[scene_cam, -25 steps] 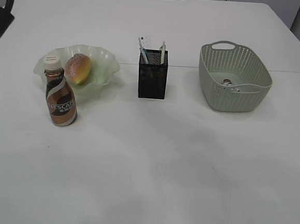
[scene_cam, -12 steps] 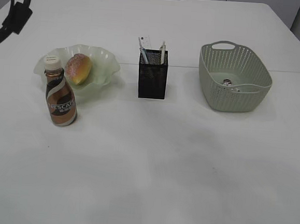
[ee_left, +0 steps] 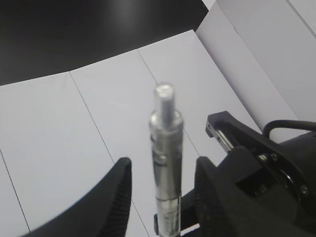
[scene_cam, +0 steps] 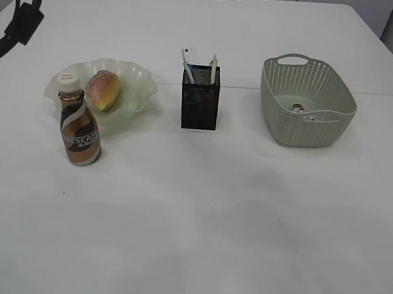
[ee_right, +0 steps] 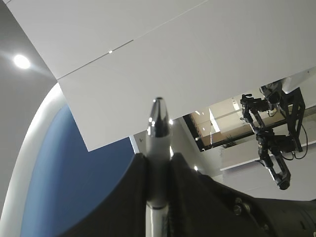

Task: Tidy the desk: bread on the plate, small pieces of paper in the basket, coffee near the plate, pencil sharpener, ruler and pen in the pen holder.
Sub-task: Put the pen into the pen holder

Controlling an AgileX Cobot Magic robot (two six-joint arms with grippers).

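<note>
The left tool point(ee_left: 160, 197) stands parted and the right tool point(ee_right: 157, 177) is pinched nearly shut, holding a slim silver thing (both wrist views point up, away from the bench point(scene_cam: 211, 223)). At upper left of the exterior view, bread point(scene_cam: 102, 89) sits on the plate point(scene_cam: 141, 87) with the coffee point(scene_cam: 79, 131) beside; the pen holder point(scene_cam: 200, 98) stands centre and the basket point(scene_cam: 306, 101) upper right, so the desk looks tidy.

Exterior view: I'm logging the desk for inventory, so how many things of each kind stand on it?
Containers: 3, plate, pen holder, basket
Food and drink: 2, bread, coffee bottle
Total: 5, leaving out the small things inside the holder and basket.
</note>
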